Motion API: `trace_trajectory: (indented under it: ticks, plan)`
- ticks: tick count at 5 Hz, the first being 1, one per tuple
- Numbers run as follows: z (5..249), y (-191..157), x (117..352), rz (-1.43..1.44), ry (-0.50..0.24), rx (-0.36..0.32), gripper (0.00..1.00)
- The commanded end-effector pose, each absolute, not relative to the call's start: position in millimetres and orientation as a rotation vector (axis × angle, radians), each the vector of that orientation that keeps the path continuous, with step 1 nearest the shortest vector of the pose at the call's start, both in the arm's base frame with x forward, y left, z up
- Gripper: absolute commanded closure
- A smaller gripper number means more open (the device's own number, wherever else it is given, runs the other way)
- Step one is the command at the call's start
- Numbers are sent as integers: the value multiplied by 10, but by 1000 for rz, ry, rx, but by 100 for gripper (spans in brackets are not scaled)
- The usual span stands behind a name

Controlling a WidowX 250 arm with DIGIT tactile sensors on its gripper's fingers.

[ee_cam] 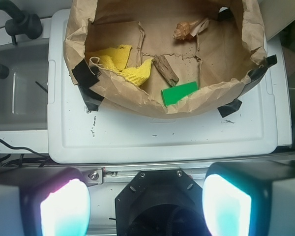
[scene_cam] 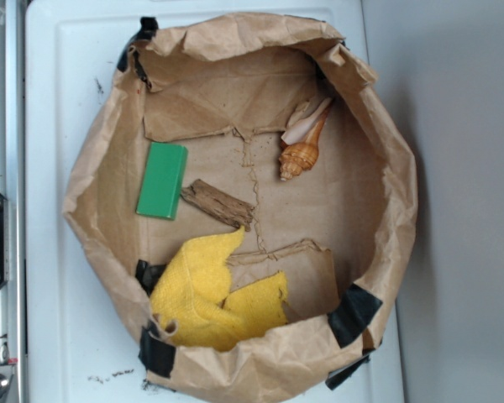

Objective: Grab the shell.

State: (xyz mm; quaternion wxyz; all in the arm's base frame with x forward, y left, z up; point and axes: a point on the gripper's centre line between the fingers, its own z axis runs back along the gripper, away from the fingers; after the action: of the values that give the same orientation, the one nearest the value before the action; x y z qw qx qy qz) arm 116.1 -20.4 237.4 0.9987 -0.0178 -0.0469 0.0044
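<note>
Well back from the bag (scene_cam: 378, 101), the end effector (ee_cam: 146, 204) hangs spread and empty above the near edge of the white counter (ee_cam: 162, 140).
Inside the paper bag, in the wrist view, the shell (ee_cam: 183, 29) lies at the far right on the bag floor, apart from the wood chunk (ee_cam: 166, 70), green block (ee_cam: 179, 93) and yellow cloth (ee_cam: 123, 64) nearer the end effector.

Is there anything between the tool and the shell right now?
Yes. The tool sits outside the paper bag, so the bag's near wall lies between. Inside, the green block and wood chunk lie before the shell at the far wall.
</note>
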Motion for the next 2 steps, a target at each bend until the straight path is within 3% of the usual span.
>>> trace_trajectory:
  ticks: [1,2]
  plan:
    - [2374,-204,1161,9,-94,-36,0]
    - [2311,43,1661,113,-108,-110,0]
